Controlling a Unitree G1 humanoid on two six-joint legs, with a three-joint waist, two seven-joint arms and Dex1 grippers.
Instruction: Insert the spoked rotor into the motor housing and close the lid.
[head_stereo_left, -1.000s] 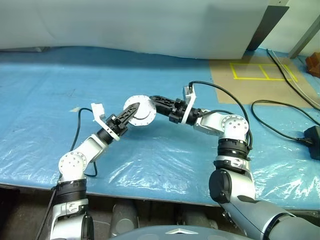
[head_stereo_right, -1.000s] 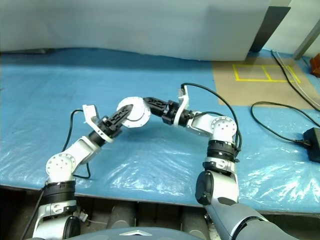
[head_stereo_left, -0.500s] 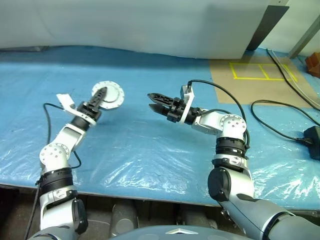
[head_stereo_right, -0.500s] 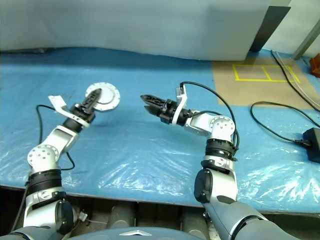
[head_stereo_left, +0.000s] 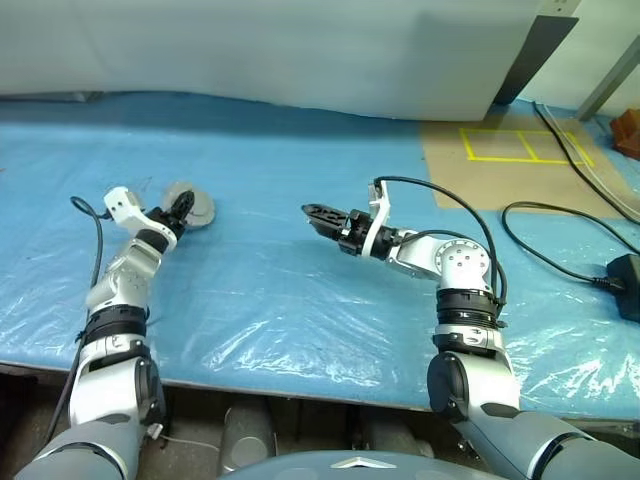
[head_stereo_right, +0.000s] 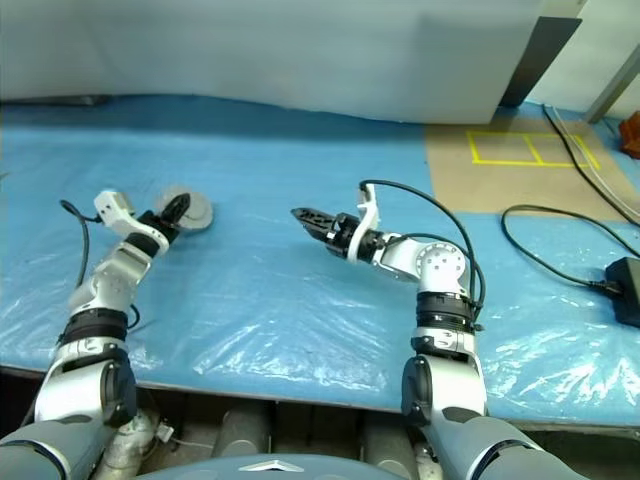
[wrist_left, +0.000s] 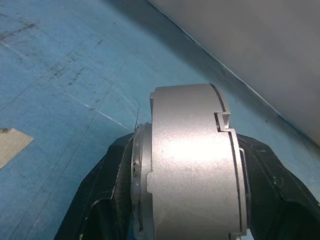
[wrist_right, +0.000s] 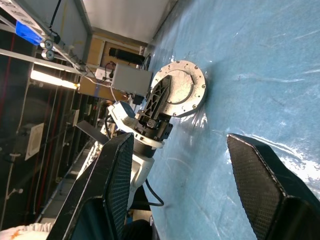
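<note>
my left gripper (head_stereo_left: 183, 208) is clamped across a round silver-grey assembly, one black finger on each flat face, as the left wrist view shows with the metal body wedged between them. i take that body to be the motor housing (wrist_left: 192, 165), and a seam line near one face suggests the lid (wrist_left: 239, 185) is already seated on it, though i cannot be sure from here. the spoked rotor would then be inside, but i cannot tell. in the right wrist view the same piece shows a round flange with small holes around its edge, and it looks to sit low, just above or touching the blue plastic sheet (head_stereo_left: 280, 290) that covers the counter (head_stereo_left: 250, 375). my right gripper (head_stereo_left: 312, 213) hangs well apart from it, fingers spread with nothing between them, pointing across toward the left one. outward from there, black cables (head_stereo_left: 560, 235) and yellow floor tape (head_stereo_left: 525, 143) lie beyond my right arm, out of the way. i judge the work to be at its last step, setting the closed unit down. the next move calls for lowering it until it rests flat on the sheet, then spreading the left fingers slowly so it does not roll on its edge or tip.
</note>
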